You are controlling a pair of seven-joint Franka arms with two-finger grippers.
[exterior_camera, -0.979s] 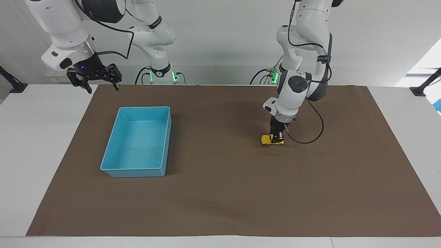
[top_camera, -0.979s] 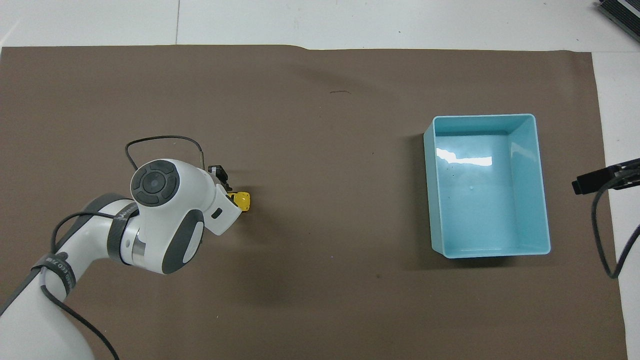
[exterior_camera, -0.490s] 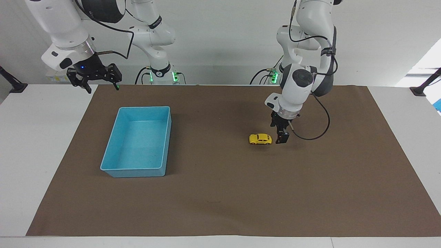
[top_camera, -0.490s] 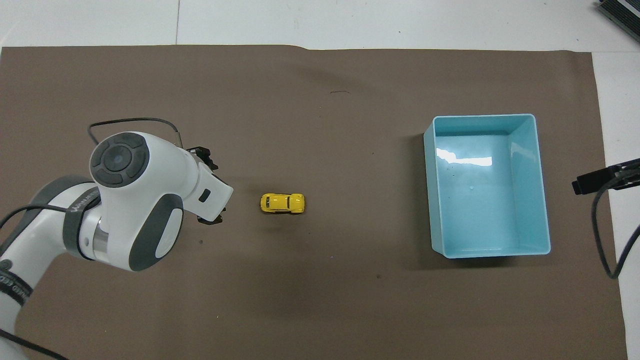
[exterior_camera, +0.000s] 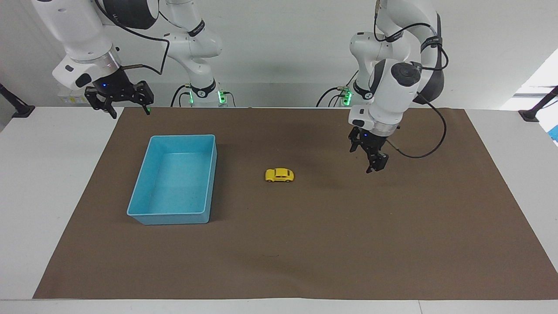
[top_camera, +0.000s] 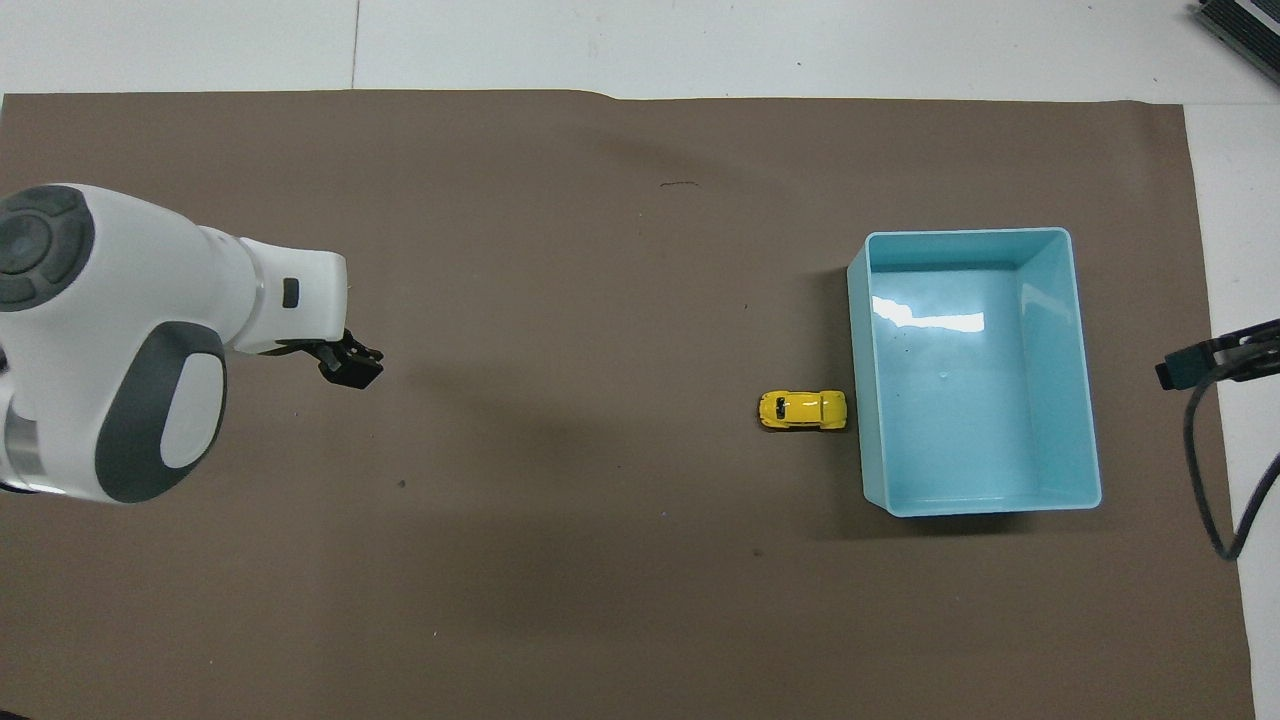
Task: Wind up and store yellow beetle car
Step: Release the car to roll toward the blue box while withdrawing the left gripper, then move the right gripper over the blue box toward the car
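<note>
Left end effector (exterior_camera: 375,167) empty, opening unclear, above mat (exterior_camera: 392,226); yellow beetle car (exterior_camera: 279,175) free near bin (exterior_camera: 144,216).

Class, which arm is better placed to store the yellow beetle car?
Probably the right: the right gripper hangs near the blue bin, with the yellow beetle car beside it in the overhead view; the left gripper hangs apart.

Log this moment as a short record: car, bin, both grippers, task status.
car: yellow beetle car on its wheels on the brown mat, free of either gripper
bin: blue bin with nothing in it, toward the right arm's end
car vs bin: beside the bin, outside it; contact unclear
left gripper: raised over the mat, holding nothing
right gripper: jaws open, waiting near the mat's corner
status: car not yet stored
</note>
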